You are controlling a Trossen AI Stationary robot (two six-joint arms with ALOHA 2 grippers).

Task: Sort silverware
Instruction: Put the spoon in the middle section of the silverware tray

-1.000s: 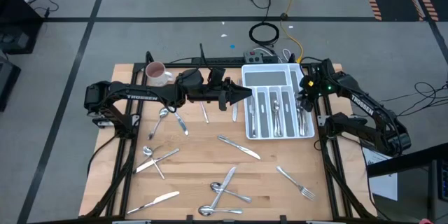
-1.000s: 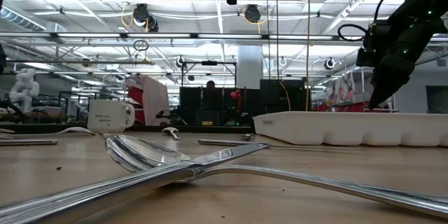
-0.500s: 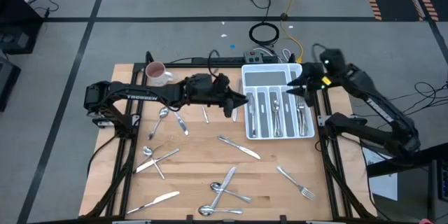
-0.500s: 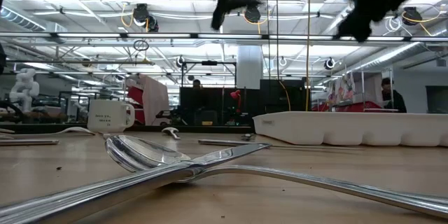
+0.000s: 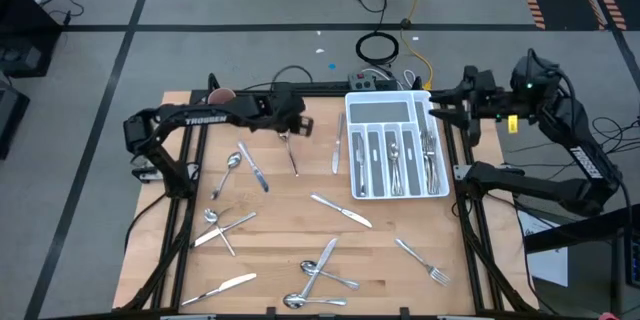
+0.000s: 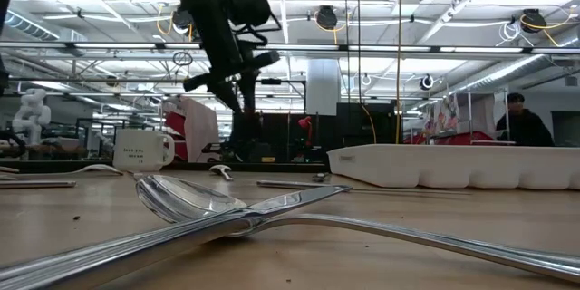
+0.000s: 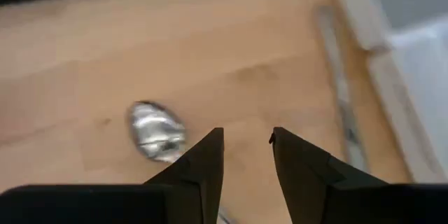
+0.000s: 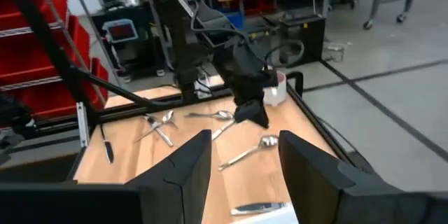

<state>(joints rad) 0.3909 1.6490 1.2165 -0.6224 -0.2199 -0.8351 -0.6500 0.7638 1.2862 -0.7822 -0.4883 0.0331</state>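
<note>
Overhead, both pincers hang parted and empty above the silverware-strewn wooden table (image 5: pixel 290 210).

white cutlery tray (image 5: pixel 385 106), mug (image 5: pixel 221 94), wooden table (image 5: pixel 290 220)

Mug (image 5: pixel 221 93) half hidden under the left arm; spoon (image 7: pixel 156 131) blurred.
</note>
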